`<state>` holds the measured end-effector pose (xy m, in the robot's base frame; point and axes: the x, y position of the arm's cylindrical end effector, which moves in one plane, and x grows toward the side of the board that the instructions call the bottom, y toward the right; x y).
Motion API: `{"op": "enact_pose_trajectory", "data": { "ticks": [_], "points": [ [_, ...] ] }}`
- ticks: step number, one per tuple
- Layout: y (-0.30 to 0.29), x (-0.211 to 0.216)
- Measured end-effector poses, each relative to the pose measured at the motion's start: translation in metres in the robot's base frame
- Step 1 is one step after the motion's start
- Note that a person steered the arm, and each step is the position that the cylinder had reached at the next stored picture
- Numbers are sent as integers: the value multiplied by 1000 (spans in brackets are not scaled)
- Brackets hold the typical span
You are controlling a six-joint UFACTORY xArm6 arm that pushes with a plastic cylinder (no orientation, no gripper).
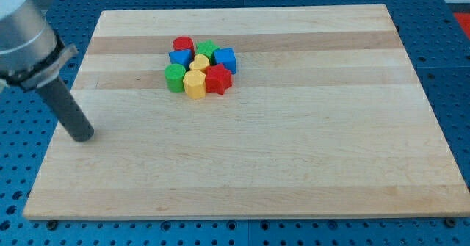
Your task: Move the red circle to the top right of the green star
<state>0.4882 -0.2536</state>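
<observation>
The red circle (183, 45) sits at the top left of a tight cluster of blocks on the wooden board (294, 150). The green star (206, 49) is right beside it, on its right, touching or nearly so. My tip (83, 137) rests on the board near its left edge, far to the lower left of the cluster and apart from every block.
The cluster also holds a blue block (179, 57), a blue cube (225, 58), a yellow heart (200, 62), a green cylinder (175, 77), a yellow hexagon (194, 84) and a red star (218, 78). The arm's grey body (26, 37) hangs beyond the board's left edge.
</observation>
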Motion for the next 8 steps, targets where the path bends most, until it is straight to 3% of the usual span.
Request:
{"op": "enact_pose_trajectory", "data": {
  "ticks": [2,3,4,6,8],
  "points": [
    [3,-147],
    [18,-190],
    [27,-182],
    [100,-179],
    [107,-160]
  ]
}}
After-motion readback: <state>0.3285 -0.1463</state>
